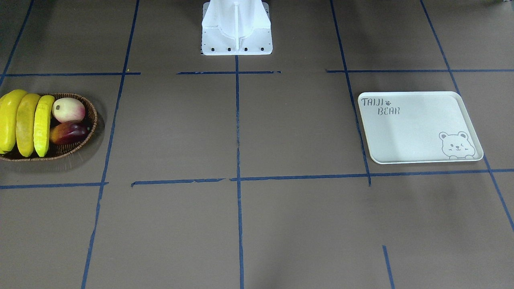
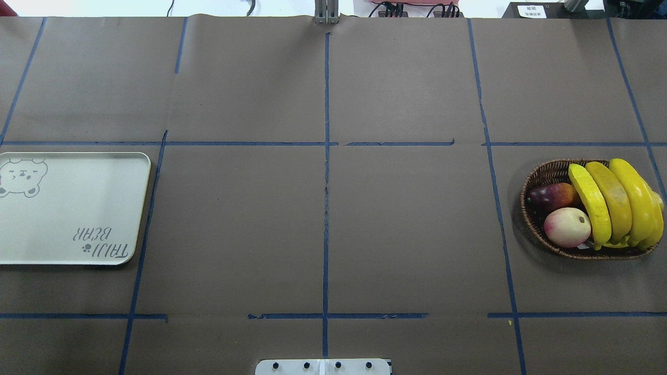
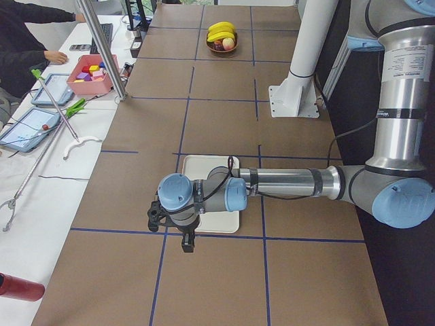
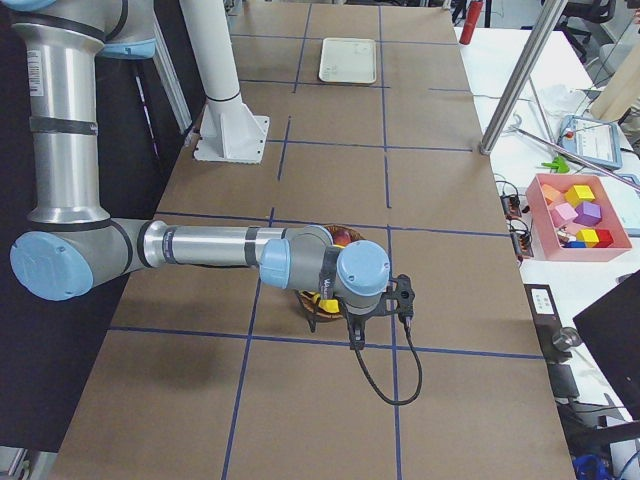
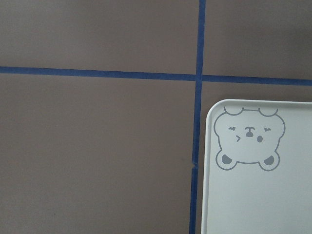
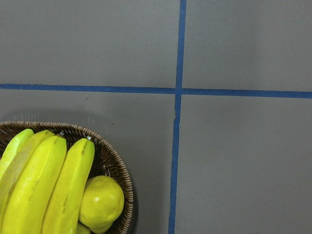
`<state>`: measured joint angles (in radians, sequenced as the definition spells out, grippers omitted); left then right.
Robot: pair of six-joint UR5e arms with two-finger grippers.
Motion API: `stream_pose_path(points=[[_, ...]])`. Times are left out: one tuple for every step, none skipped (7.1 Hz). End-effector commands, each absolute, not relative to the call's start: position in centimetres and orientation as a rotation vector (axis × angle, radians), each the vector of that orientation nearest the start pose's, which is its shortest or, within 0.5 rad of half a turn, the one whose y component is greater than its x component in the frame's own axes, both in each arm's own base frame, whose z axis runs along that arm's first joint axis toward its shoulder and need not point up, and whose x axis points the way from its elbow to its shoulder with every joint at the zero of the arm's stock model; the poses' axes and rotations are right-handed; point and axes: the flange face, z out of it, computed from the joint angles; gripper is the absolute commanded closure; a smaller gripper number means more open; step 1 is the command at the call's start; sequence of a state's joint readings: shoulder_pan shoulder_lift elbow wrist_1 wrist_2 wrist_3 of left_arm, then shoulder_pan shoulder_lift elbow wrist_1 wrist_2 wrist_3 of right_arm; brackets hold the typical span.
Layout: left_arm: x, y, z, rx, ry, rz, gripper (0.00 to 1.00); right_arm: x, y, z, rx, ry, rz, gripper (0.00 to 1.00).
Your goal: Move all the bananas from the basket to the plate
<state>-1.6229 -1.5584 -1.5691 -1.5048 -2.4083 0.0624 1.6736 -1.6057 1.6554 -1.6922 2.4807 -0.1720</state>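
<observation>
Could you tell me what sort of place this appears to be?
Probably a robotics lab: the table is gridded with blue tape, a left arm and a right arm reach over it, and a person is at a side desk with tablets.

A: Does the whole basket point(image 1: 90, 110) show from the front?
B: No. Its end and the outer bananas point(image 1: 8, 120) run off the edge. From the right side, the right arm point(image 4: 300, 262) covers most of it.
A: And the plate point(image 2: 62, 198)?
B: Clipped overhead, and the left arm point(image 3: 272, 183) overlaps it from the left side. The jaws are both open.
</observation>
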Motion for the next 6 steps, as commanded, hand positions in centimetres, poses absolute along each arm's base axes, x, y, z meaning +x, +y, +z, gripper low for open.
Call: stream_pose_path(points=[[-8.4,-47.7,66.7,-0.027,0.84,-0.023,0.0,10.3,-46.6,61.5,0.099,-0.903,-0.052,0.0],[-8.4,-47.8,66.5,-0.024,0.84,-0.024,0.0,10.1,-47.0,59.4,0.131,-0.899,-0.07,0.0],[-8.4,-47.8,66.3,-0.019,0.841,-0.022,0.0,8.6,-47.2,56.2,0.17,-0.886,-0.122,0.0],[-8.5,-47.7,66.3,-0.018,0.841,-0.022,0.0,8.3,-47.3,54.9,0.19,-0.791,-0.152,0.0],[-8.5,-47.5,66.2,-0.016,0.843,-0.02,0.0,6.4,-47.5,53.7,0.194,-0.787,-0.19,0.0],[-8.5,-47.4,65.7,-0.005,0.841,-0.017,0.0,3.4,-47.2,52.7,0.156,-0.79,-0.169,0.0]])
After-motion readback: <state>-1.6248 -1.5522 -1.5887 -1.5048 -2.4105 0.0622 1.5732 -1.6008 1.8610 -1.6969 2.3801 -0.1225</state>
